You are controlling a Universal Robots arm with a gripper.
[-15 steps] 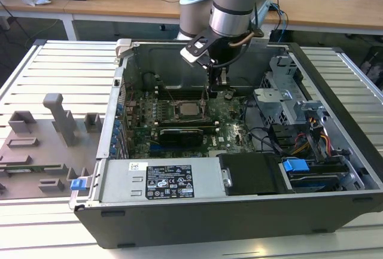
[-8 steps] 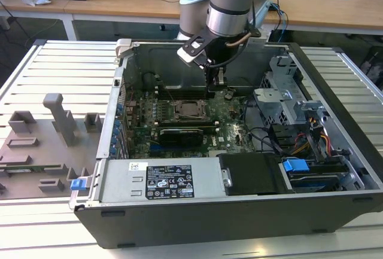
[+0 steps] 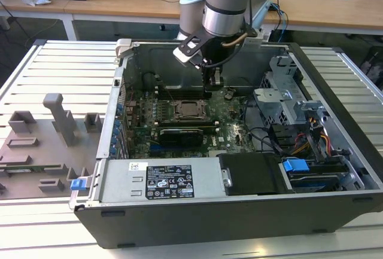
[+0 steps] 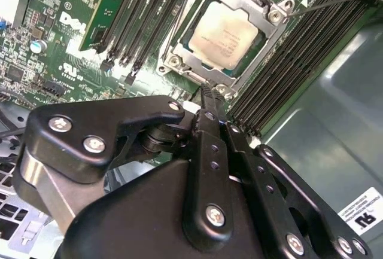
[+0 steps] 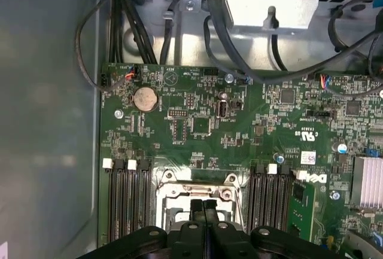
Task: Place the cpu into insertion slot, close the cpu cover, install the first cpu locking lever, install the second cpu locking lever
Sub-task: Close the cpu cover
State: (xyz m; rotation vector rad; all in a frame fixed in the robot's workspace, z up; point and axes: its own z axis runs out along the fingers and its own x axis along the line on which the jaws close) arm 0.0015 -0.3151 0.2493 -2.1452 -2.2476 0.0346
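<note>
1 gripper [image 4: 206,96], its fingers pressed together on nothing, hangs just beside the cpu cover [image 4: 266,39], closed over the seated cpu [image 4: 230,34].

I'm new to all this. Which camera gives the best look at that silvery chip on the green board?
The second wrist view: the cpu appears large, close and unobstructed there. The exterior view shows it small, deep inside the case. In the first wrist view the gripper blocks most of it.
</note>
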